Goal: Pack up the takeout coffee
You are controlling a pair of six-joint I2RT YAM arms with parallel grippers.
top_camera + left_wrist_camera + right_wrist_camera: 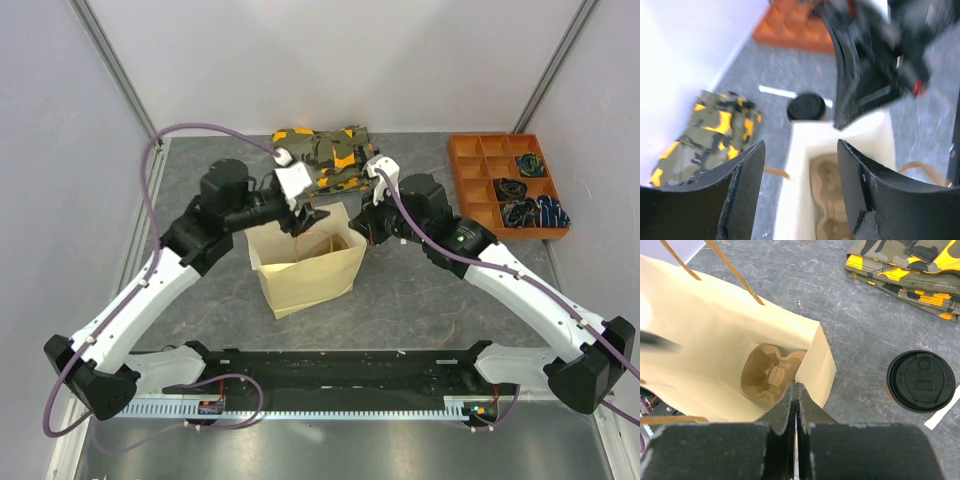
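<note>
The takeout coffee, a cup with a round black lid [920, 381], stands on the table just beyond the tan paper bag [305, 265]; it also shows in the left wrist view [806, 107]. I cannot make it out in the top view. The bag stands open with the brown pulp cup tray [767, 372] lying empty at its bottom. My right gripper [796, 386] is shut on the bag's rim at its right side. My left gripper [800, 145] is open and empty, hovering over the bag's mouth [840, 135].
A folded camouflage cloth [325, 150] lies behind the bag. An orange compartment organizer [505, 185] with small items sits at the back right. A white strip [940, 415] lies on the table by the cup. The bag's handles [735, 275] stick up.
</note>
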